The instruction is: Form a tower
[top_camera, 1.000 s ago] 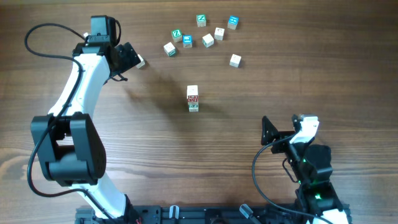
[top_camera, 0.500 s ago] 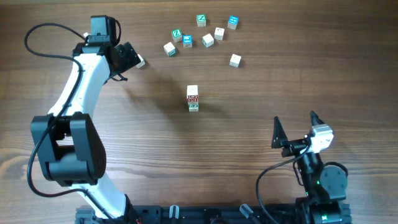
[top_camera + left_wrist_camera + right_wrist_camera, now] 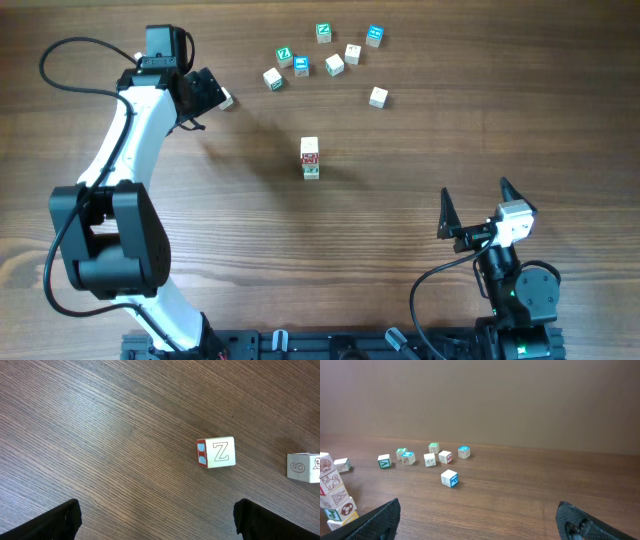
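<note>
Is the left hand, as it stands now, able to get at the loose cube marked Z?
Probably yes. The left hand is open over the table, and the Z cube lies ahead of it, within the span of its fingers. Nothing stands between them.

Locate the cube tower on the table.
In the overhead view the tower stands near the middle of the table, nearer the robot than the scattered loose cubes; the right wrist view catches it at its left edge.
</note>
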